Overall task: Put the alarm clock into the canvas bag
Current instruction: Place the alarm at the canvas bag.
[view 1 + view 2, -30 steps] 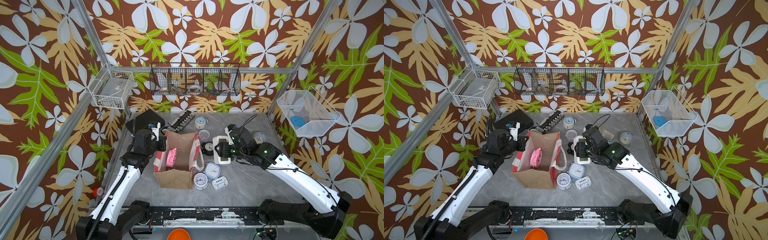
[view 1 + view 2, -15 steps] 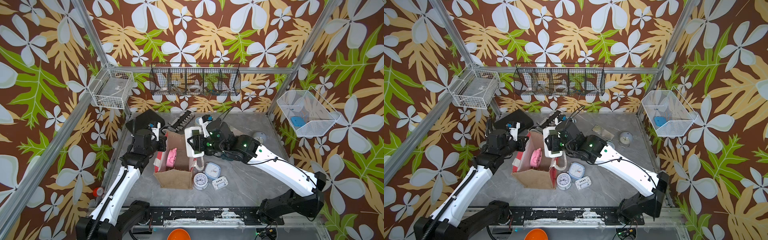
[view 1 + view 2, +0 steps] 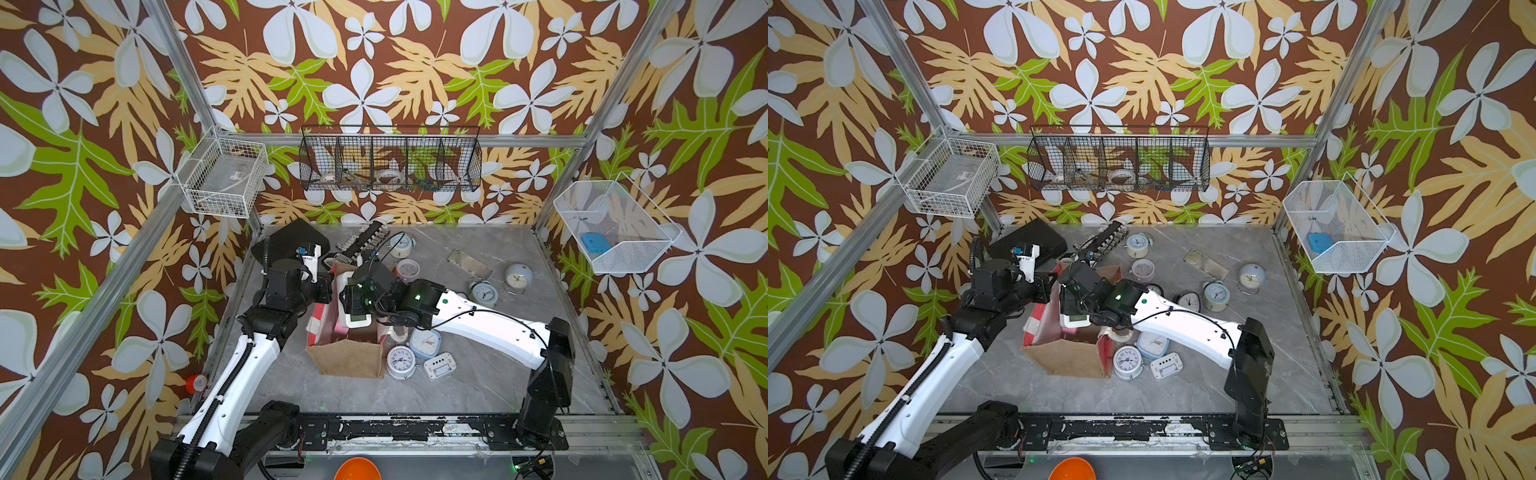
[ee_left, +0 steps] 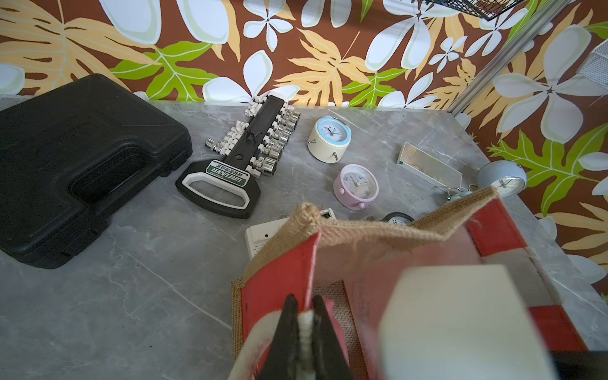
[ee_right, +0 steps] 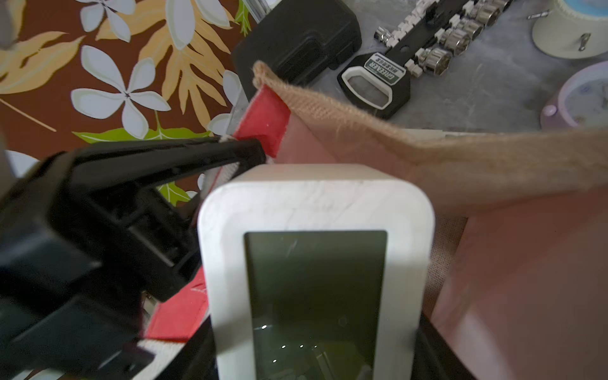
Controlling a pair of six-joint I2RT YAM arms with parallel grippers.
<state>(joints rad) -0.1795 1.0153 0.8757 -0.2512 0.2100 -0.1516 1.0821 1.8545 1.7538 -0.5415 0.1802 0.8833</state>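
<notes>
The canvas bag [image 3: 345,359] [image 3: 1067,357] stands open at the table's middle-left, with tan burlap walls and red-and-white striped sides. My left gripper [image 4: 305,304] [image 3: 326,291] is shut on its striped rim and white strap, holding that side up. My right gripper [image 3: 357,299] [image 5: 316,355] is shut on the alarm clock [image 5: 312,204] [image 3: 354,323] [image 3: 1073,320], a white rectangular digital one with a dark screen. The clock hangs end-down in the bag's mouth, close beside the left fingers [image 5: 250,153]. It appears as a blurred white block [image 4: 460,322] in the left wrist view.
Several other clocks lie right of the bag, among them a round white one [image 3: 401,362], a light blue one [image 3: 424,343] and a pink one [image 4: 355,182]. A black case [image 3: 291,241] and a socket rack [image 4: 260,144] sit behind the bag.
My right arm carried the white clock leftward from the table's middle to over the bag. The left gripper kept its hold on the rim.
</notes>
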